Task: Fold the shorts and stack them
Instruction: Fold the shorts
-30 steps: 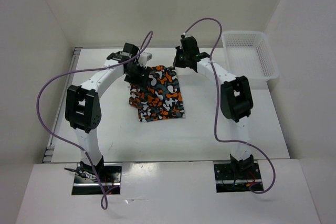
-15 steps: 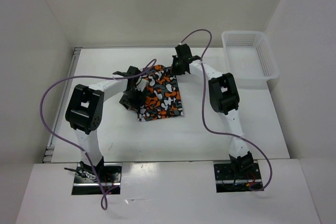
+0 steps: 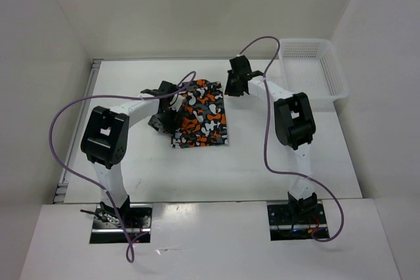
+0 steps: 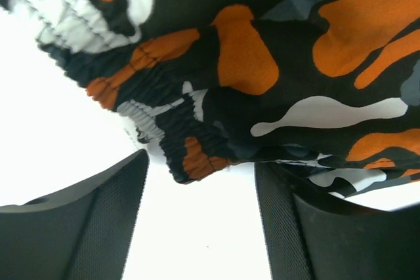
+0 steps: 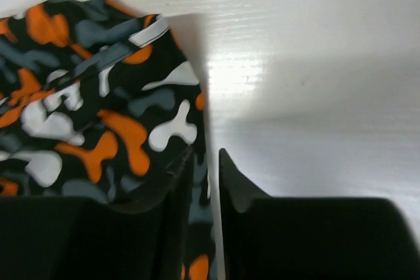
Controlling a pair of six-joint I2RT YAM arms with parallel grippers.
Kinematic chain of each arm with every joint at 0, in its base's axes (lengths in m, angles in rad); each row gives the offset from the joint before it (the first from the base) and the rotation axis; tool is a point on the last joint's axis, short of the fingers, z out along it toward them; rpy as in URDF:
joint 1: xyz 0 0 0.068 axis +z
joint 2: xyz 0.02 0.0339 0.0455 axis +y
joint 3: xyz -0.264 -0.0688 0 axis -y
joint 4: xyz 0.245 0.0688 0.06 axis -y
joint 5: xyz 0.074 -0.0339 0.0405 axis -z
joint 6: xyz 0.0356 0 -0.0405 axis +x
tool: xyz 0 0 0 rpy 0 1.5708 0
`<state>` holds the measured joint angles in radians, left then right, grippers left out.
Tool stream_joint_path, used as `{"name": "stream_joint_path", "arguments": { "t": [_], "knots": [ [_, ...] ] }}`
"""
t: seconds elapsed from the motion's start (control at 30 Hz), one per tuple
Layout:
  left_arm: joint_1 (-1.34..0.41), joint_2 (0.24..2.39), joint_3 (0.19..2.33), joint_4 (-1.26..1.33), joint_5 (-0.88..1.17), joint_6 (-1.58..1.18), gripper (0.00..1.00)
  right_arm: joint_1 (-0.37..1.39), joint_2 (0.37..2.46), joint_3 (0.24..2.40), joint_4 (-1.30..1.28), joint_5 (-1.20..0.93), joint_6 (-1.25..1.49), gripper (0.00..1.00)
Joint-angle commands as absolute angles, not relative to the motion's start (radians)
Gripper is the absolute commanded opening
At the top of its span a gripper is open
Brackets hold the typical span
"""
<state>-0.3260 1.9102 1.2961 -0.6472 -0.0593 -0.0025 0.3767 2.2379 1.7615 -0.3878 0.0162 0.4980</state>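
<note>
The shorts (image 3: 201,113) lie folded into a flat rectangle on the white table (image 3: 262,159), orange, black, grey and white blobs up. My left gripper (image 3: 165,121) is low at their left edge. In the left wrist view it (image 4: 201,170) is open and empty, the gathered waistband (image 4: 190,149) just ahead of the fingertips. My right gripper (image 3: 231,88) is by the shorts' far right corner. In the right wrist view it (image 5: 206,157) hangs over the cloth's right edge (image 5: 111,109) with a narrow gap between the fingers and nothing held in it.
A white mesh basket (image 3: 336,73) stands at the far right of the table. White walls close in the back and both sides. Purple cables loop above both arms.
My right gripper has moved right, off the shorts' far corner, and the cloth lies flat. My left gripper came down from the far left corner to the left edge and is still moving.
</note>
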Motion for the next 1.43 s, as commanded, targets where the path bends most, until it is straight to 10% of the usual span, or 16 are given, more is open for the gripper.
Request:
{"name": "stream_joint_path", "arguments": {
  "t": [0.0,0.13,0.17,0.2,0.5,0.73,1.4],
  "knots": [
    [-0.324,1.839,1.321,-0.594,-0.058,0.000,0.76,0.376,2.019,1.717,-0.302,0.078,0.451,0.29],
    [-0.324,1.767,1.420,-0.650,0.020,0.000,1.00,0.367,1.887,1.687,-0.327,0.156,0.388,0.60],
    [-0.324,1.755,1.468,-0.664,0.065,0.000,1.00,0.367,1.846,1.687,-0.353,0.169,0.371,0.91],
    [-0.308,1.741,1.491,-0.664,0.093,0.000,1.00,0.354,1.830,1.698,-0.371,0.169,0.342,1.00],
    [-0.103,1.647,1.695,-0.654,0.383,0.000,1.00,0.167,1.645,1.563,-0.495,-0.030,0.333,1.00],
    [0.214,1.645,1.597,-0.592,0.228,0.000,1.00,-0.012,1.425,1.402,-0.523,-0.045,0.322,1.00],
    [0.242,1.566,1.451,-0.548,0.143,0.000,1.00,-0.064,1.384,1.379,-0.548,0.005,0.281,1.00]
  ]
}}
